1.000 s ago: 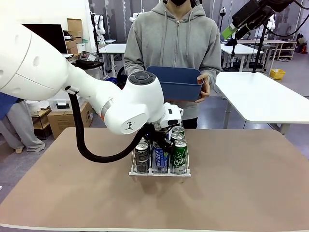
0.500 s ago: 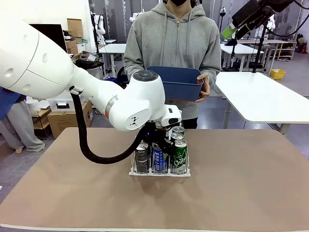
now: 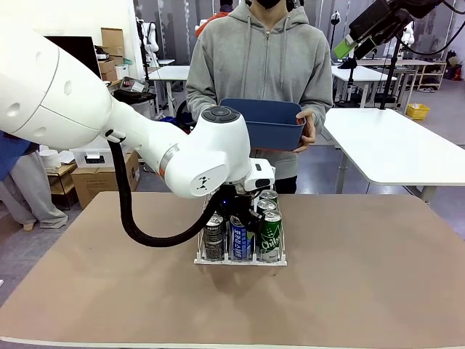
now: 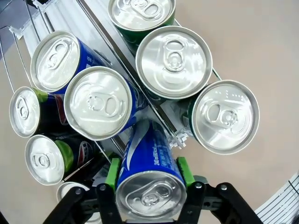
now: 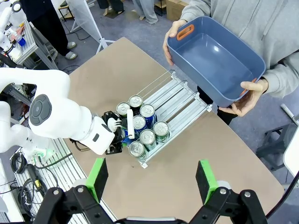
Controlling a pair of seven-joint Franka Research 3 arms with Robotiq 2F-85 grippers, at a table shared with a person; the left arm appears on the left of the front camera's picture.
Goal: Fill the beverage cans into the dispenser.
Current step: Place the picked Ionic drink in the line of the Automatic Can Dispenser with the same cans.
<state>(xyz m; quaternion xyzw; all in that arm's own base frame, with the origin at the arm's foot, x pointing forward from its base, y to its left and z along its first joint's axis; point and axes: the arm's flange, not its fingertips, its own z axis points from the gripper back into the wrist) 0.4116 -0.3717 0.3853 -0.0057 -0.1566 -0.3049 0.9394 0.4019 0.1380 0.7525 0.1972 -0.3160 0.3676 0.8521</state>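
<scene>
The dispenser [image 3: 240, 259] stands mid-table with several beverage cans in its three lanes: a dark one [image 3: 213, 236] on the left, a blue-and-white one [image 3: 240, 240] in the middle and a green one [image 3: 270, 236] on the right. My left gripper [image 4: 147, 173] reaches down over the rack. Its green pads [image 4: 112, 171] hug a blue-and-white can [image 4: 150, 196] at the near end of the middle lane. Other blue [image 4: 98, 102], green [image 4: 174, 60] and dark [image 4: 25, 112] cans crowd around it. My right gripper [image 5: 151, 168] hangs high above the table, open and holding nothing.
A person at the far side holds a blue plastic bin [image 3: 269, 123] in both hands, above the table's far edge. From above, the rear half of the rack [image 5: 180, 95] shows bare lanes. Bare tabletop [image 3: 363, 276] lies to either side of the rack.
My left arm's wrist has shifted slightly up and to the right over the rack. The cans, the bin and the right arm look unmoved.
</scene>
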